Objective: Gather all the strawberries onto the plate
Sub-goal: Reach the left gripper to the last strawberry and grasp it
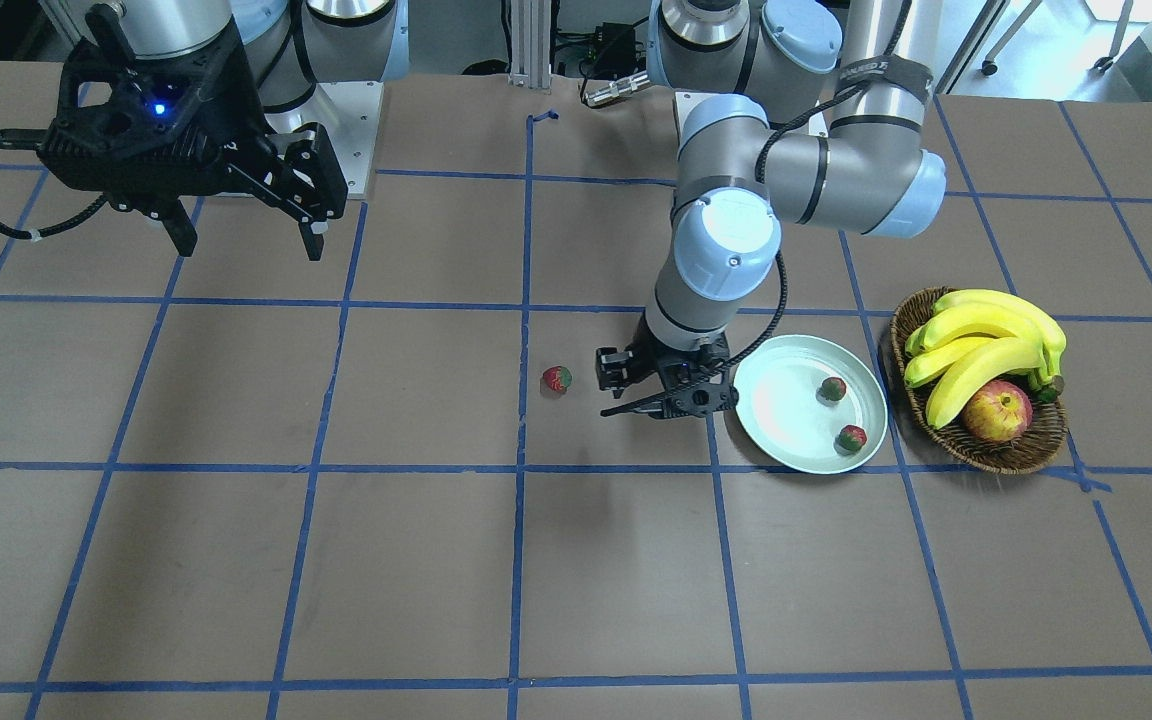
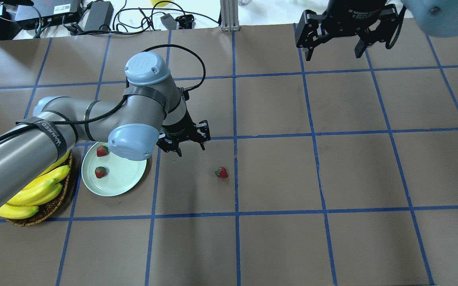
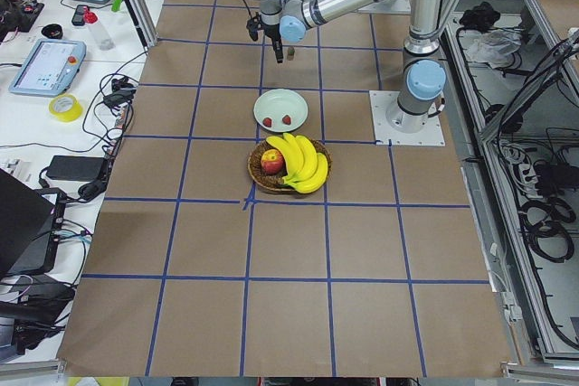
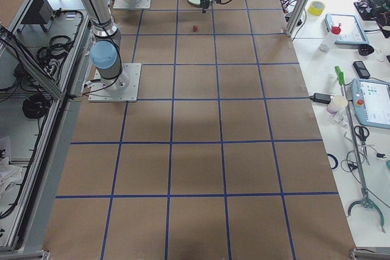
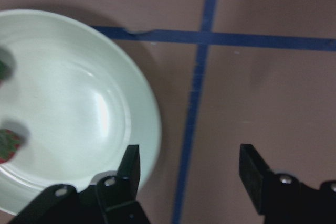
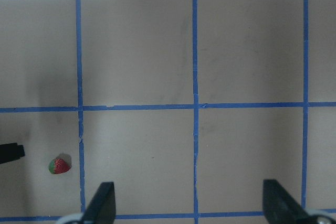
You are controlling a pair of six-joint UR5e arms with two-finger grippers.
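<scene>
**A:** Biggest first: the table point(image 2: 332, 178), brown with a blue tape grid, most of its squares bare board. The left arm point(image 2: 74, 119) stretches low across its own half.

**B:** And the right gripper point(image 1: 249, 248)?

**A:** It hangs high, well in from the robot's edge of the table, jaws spread wide, nothing between them, with open board beneath it.

**B:** What's on the left side?

**A:** The wicker basket point(image 1: 1006, 455) with bananas point(image 1: 986, 340) and an apple point(image 1: 998, 412). Just beside it is the plate point(image 1: 786, 410). One strawberry point(image 1: 833, 388) and a second strawberry point(image 1: 851, 437) lie in the plate, apart, on the basket side.

**B:** The left gripper point(image 2: 191, 150)?

**A:** Low over the table at the plate's rim, jaws parted and holding nothing. The third strawberry point(image 1: 557, 379) lies on the board near it, close by a tape line, with bare surface all round.

**B:** Do the views differ?

**A:** Overhead, the arm covers part of the plate's rim and hides the apple, while the front-facing camera shows both whole. The left wrist camera has one finger point(image 5: 131, 166) over the rim and the other over bare board. The right wrist camera looks straight down and catches the third strawberry but not the plate (the side views are too small to add detail).
</scene>
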